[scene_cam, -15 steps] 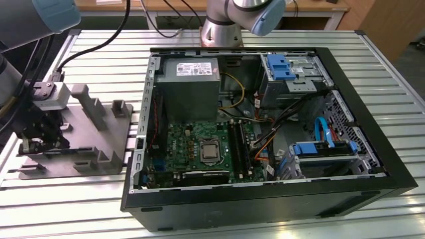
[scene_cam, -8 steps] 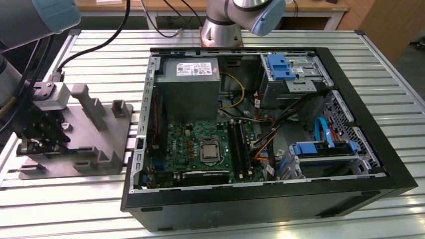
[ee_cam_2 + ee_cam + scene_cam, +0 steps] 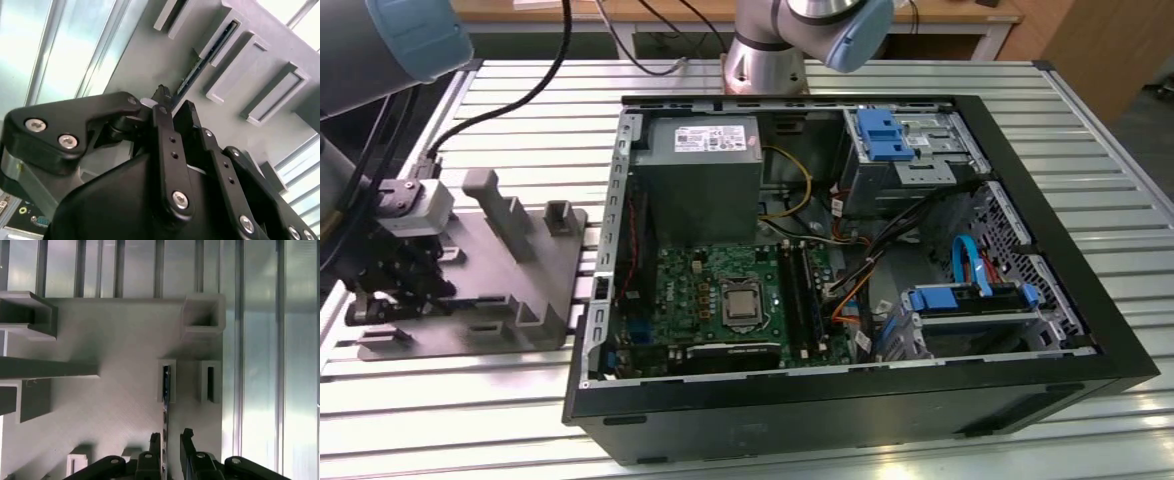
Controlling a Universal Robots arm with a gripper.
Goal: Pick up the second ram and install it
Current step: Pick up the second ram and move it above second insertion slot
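the second ram (image 3: 165, 405) stands on its thin edge in a slotted holder of the grey fixture (image 3: 120, 340), its far end seated in a raised grey tab. in both wrist views the near end runs in between the black fingers of the gripper (image 3: 170, 440). the jaws are spread and straddle the stick: one finger (image 3: 155, 441) sits just beside it, while the other stands apart with a visible gap. in the exterior view the fixture lies on the slatted metal table (image 3: 1094, 440), just beside the open computer case (image 3: 854, 440), on the exterior view's left.
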